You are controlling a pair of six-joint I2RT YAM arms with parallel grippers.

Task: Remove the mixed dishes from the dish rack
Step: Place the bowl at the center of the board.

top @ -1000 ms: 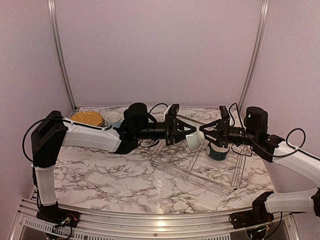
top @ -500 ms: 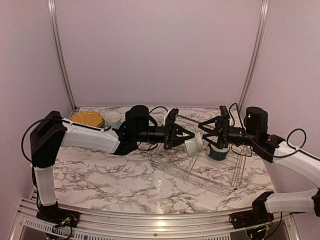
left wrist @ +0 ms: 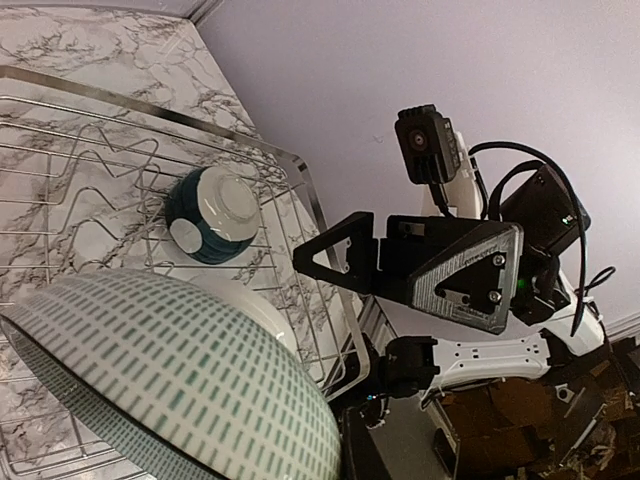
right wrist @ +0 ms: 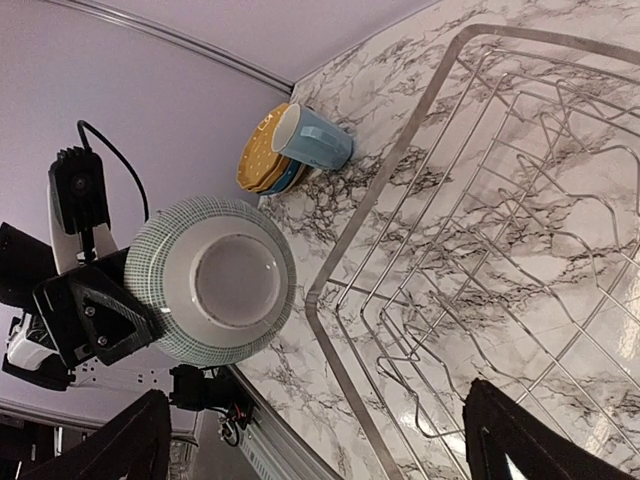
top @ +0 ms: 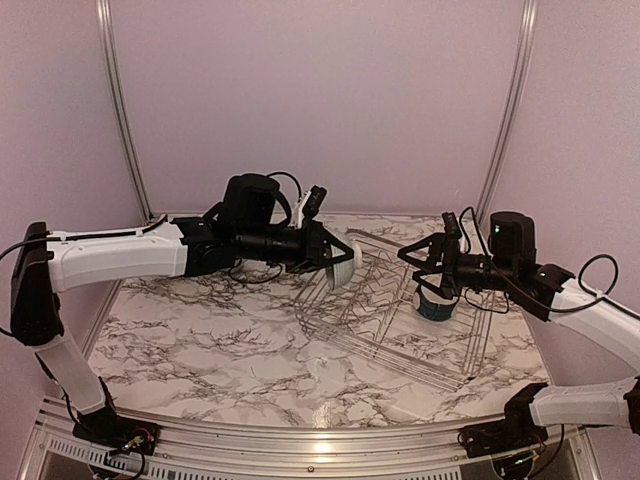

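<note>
Bowl (right wrist: 215,280) clear of the rack (right wrist: 385,165), pinched at its rim in the closed fingers of the left gripper (top: 328,258) and held in the air on edge, its foot turned toward the other arm. It looks like glazed ceramic: stiff, fairly light, slick under the pads and breakable. A grip on one edge would probably let it pivot, so it likely wants a slow, level carry and a soft landing. Across the rack, the right gripper (top: 418,270) is spread wide and holds nothing. It hovers well above and to the front of a second bowl (left wrist: 212,213), dark with a white foot, which sits upside down on the wires. With its rim down among the upright dividers, the raised foot ring or one exposed edge looks like the surest place to take it, and a straight lift should keep it off the wires. Below and outward of the left gripper lies bare marble tabletop (top: 200,340), the roomiest place to set down. Farther behind it, a blue mug (right wrist: 312,138) rests beside stacked plates (right wrist: 258,150), a cluster worth clearing widely. The rack's rim runs close under the carried bowl, and the two grippers are near each other.
</note>
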